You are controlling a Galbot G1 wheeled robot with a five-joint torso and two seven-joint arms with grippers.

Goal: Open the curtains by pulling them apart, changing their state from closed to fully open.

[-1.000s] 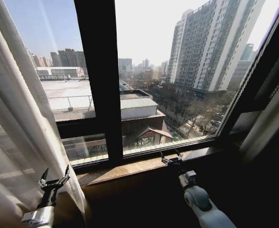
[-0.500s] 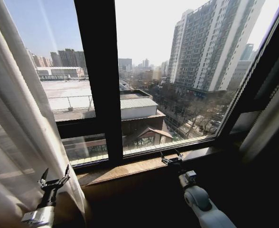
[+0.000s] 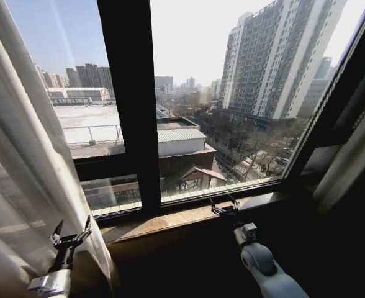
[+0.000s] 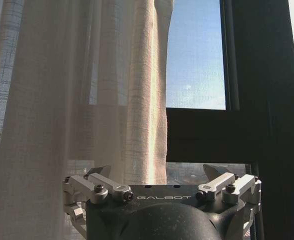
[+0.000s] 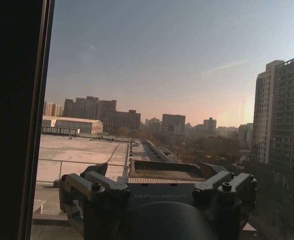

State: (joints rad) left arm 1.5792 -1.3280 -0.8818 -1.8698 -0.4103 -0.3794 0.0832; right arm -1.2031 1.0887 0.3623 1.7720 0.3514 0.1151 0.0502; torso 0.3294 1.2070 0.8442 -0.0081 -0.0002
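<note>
A sheer white curtain (image 3: 21,155) hangs gathered along the left side of the window, its pleats falling behind my left gripper (image 3: 71,233). That gripper is open, fingers pointing up, right beside the curtain's inner edge and holding nothing. In the left wrist view the curtain (image 4: 87,100) hangs just beyond the open left gripper (image 4: 159,175). My right gripper (image 3: 225,205) is open over the sill at centre right, away from any fabric. In the right wrist view the right gripper (image 5: 157,175) faces bare glass. A shaded fabric panel (image 3: 350,161) hangs at the right edge.
The dark window frame (image 3: 130,93) has a thick vertical post in the middle and a crossbar low on the left. A brown sill (image 3: 170,217) runs under the glass. Below it the wall is dark. City buildings lie beyond the pane.
</note>
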